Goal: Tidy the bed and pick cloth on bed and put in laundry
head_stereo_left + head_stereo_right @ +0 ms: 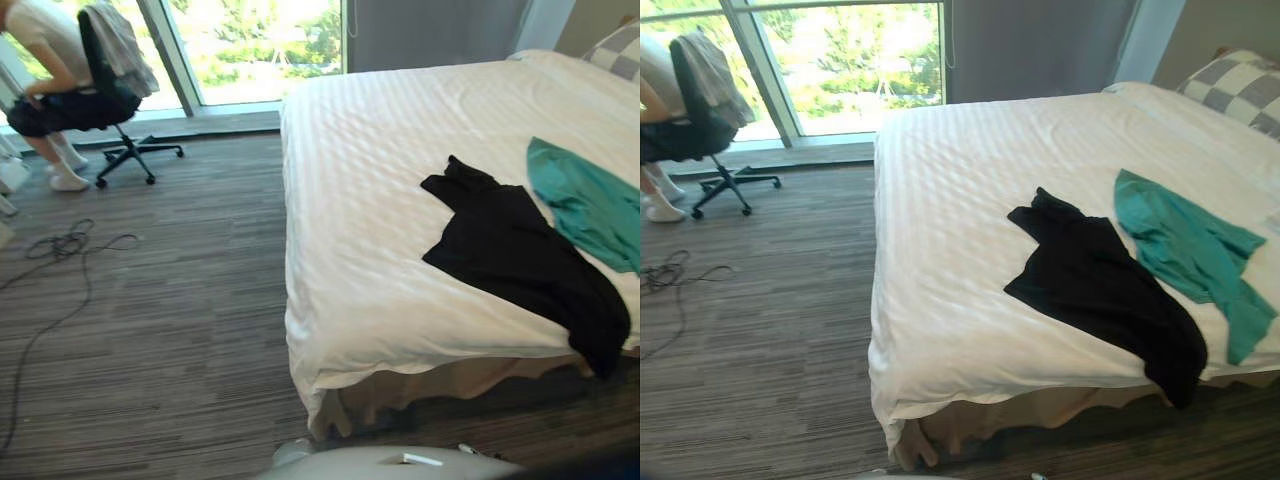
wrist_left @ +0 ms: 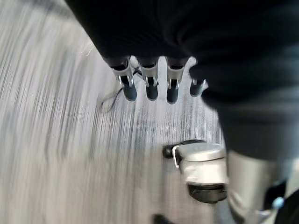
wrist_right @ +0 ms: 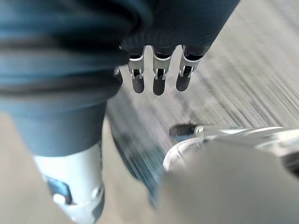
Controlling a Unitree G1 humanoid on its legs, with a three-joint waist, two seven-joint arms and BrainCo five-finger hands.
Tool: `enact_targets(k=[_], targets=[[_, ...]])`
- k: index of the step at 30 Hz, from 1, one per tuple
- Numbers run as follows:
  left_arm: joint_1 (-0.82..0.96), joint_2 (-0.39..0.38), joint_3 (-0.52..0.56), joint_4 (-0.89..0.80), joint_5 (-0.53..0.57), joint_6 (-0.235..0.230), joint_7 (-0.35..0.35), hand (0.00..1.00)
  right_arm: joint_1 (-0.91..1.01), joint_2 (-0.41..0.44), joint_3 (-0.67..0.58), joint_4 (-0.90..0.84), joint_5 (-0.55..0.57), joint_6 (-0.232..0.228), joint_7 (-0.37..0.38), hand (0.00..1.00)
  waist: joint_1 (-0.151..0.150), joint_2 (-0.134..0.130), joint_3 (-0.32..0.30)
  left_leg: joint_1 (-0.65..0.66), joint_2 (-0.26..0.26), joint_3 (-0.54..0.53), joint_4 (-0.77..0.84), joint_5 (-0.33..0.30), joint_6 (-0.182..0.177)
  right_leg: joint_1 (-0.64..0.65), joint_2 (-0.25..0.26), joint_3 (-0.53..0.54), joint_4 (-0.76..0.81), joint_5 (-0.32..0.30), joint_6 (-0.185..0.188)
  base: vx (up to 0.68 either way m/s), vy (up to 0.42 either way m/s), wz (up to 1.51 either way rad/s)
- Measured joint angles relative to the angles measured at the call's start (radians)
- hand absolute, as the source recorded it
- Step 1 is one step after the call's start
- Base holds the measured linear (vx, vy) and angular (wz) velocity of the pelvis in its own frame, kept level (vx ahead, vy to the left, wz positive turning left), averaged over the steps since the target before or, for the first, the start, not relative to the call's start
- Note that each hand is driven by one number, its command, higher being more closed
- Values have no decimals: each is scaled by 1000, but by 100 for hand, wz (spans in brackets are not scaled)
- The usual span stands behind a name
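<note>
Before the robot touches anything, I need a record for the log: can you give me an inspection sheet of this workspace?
Surface: bed, white cover mostly smooth; checkered pillow at the far right corner.
Job's things: black cloth spread near the foot, one end hanging over the edge; teal cloth beside it on its right.
Clutter: grey garment draped over the office chair.
Hands: left hand and right hand both open, fingers straight, over the carpet, holding nothing.
Cables: black cable coiled on the carpet left of the bed.
Surroundings: person seated on the office chair by the window.
</note>
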Motion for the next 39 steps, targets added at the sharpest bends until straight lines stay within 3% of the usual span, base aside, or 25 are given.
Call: enact_targets(k=[1,3,4,7,9,11,14,15,17,18,20,22,23,24,27,30,31,34,37,39], targets=[[-34,19,-5,-18,5,-7,21,0,1,0,-35,0,94,-23,-58,0,-3,5,5,17,-14,-2,-38,29,-6,2,-2,-15,8,-3,3,-4,19,11],[-75,41,-44,-44,2,-41,47,0,1,-16,-95,-18,169,-72,-136,0,-13,23,10,73,-40,-2,-152,82,-5,3,-12,-24,32,-17,7,-63,42,12],[-108,47,-66,-61,-7,-64,51,0,-4,-26,-127,-38,184,-93,-175,100,-28,25,13,76,-47,-10,-160,91,-2,7,-20,-38,40,-28,10,-64,69,32],[-187,46,-135,-109,-77,-157,49,0,-32,-107,-228,-153,202,-162,-325,100,-36,56,34,67,-65,-19,-160,95,6,-1,-40,-51,48,-37,12,-34,55,12],[-195,60,-171,-127,-106,-215,50,0,-112,-198,-275,-225,172,-185,-414,100,-42,49,38,68,-72,-20,-160,95,11,-10,-52,-50,70,-41,25,18,48,-2],[-192,74,-208,-127,-122,-235,49,0,-200,-278,-267,-281,136,-233,-443,100,-44,32,45,67,-78,-23,-160,94,13,-18,-63,-49,92,-45,32,37,33,5],[-181,90,-243,-119,-152,-220,50,0,-314,-367,-203,-426,45,-329,-354,100,-44,6,59,62,-91,-66,-160,99,23,-21,-80,-50,136,-70,39,48,18,33],[-169,96,-251,-120,-159,-210,50,0,-342,-386,-157,-495,37,-393,-260,100,-41,-6,58,51,-94,-86,-160,102,28,-21,-80,-52,135,-75,38,63,0,49],[-143,108,-270,-120,-159,-198,50,0,-385,-381,-64,-656,18,-472,-123,100,-26,-15,57,39,-98,-102,-160,113,35,-17,-72,-55,117,-74,38,81,-4,32],[-122,109,-272,-120,-159,-182,51,0,-426,-368,10,-762,-17,-473,-47,100,-22,-16,57,39,-96,-112,-160,115,34,-4,-65,-55,103,-73,37,94,-14,28],[-99,108,-272,-122,-159,-170,51,0,-489,-334,115,-845,-44,-457,52,100,-3,-15,57,55,-92,-126,-159,116,33,23,-55,-54,81,-71,35,114,-46,29],[-75,94,-263,-139,-158,-173,58,0,-579,-272,260,-878,-58,-377,198,100,38,-20,53,65,-84,-135,-159,120,25,60,-41,-54,52,-70,34,82,-65,34],[-73,90,-261,-140,-158,-177,58,0,-594,-262,284,-876,-57,-361,221,100,50,-19,53,65,-82,-137,-159,120,25,65,-38,-54,48,-70,34,37,-67,30],[-63,73,-241,-140,-154,-191,62,0,-641,-219,354,-861,-54,-314,297,100,77,-18,53,64,-77,-147,-159,124,19,73,-31,-54,41,-71,34,32,-73,28],[-25,37,-232,-138,-147,-211,99,0,-708,-110,540,-840,-42,-223,387,100,97,-15,53,64,-65,-163,-159,128,9,95,-16,-70,19,-71,33,11,-73,22],[-25,34,-250,-139,-152,-211,126,0,-717,-20,704,-837,-32,-119,399,100,104,-9,50,58,-55,-183,-159,135,-2,95,-7,-75,19,-71,33,-15,-60,11],[-42,42,-278,-139,-164,-202,125,0,-721,21,782,-828,-26,-62,391,100,105,-4,46,39,-47,-187,-159,141,-6,82,-1,-76,19,-72,32,-54,-59,13],[-132,53,-315,-138,-242,-158,121,0,-771,112,870,-723,-25,20,345,100,108,-1,44,-27,-31,-217,-159,170,-10,33,12,-81,21,-70,22,-102,-57,24],[-259,66,-315,-138,-311,-114,115,0,-885,159,853,-606,-26,33,271,100,111,-1,90,-125,-6,-247,-159,203,-19,-59,31,-103,44,-65,-1,-199,-52,27],[-401,57,-303,-139,-368,-97,113,0,-1033,179,759,-498,-24,16,228,100,120,3,185,-238,18,-249,-159,242,-21,-179,47,-106,75,-53,-31,-262,-22,5]])
